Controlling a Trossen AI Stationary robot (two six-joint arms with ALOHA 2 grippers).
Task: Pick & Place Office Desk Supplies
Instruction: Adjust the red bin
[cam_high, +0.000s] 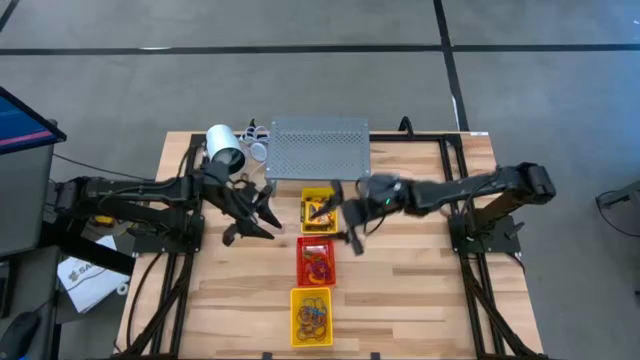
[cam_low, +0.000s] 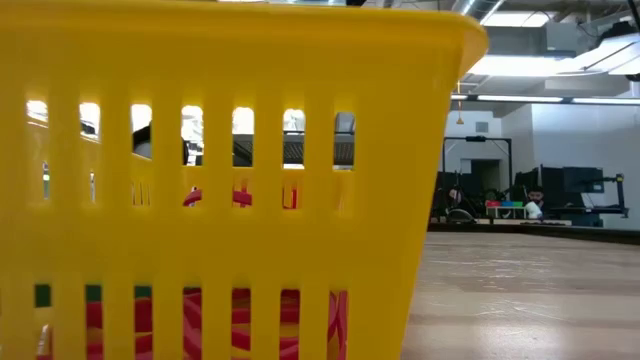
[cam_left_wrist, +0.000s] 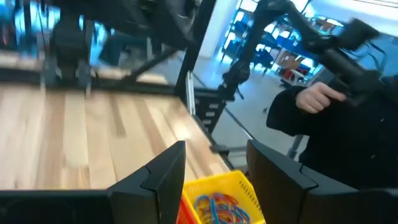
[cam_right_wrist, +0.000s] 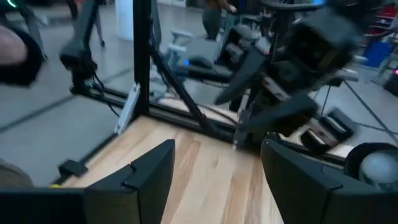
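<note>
Both grippers look empty: right gripper (cam_high: 352, 225) hangs wide by the far yellow tray (cam_high: 319, 207), probably post-drop, left gripper (cam_high: 262, 210) parted opposite.

We find three trays (cam_high: 318, 208) in a row down the table's (cam_high: 420, 290) middle, rubber bands (cam_high: 313, 317) in the near one. A perforated panel (cam_high: 319, 150) lies behind them; arms flank either side.

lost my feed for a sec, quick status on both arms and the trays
Left gripper open, empty, left of the yellow tray. Right gripper open, empty, by the far yellow tray. Supplies in trays. Nothing blocking.
</note>
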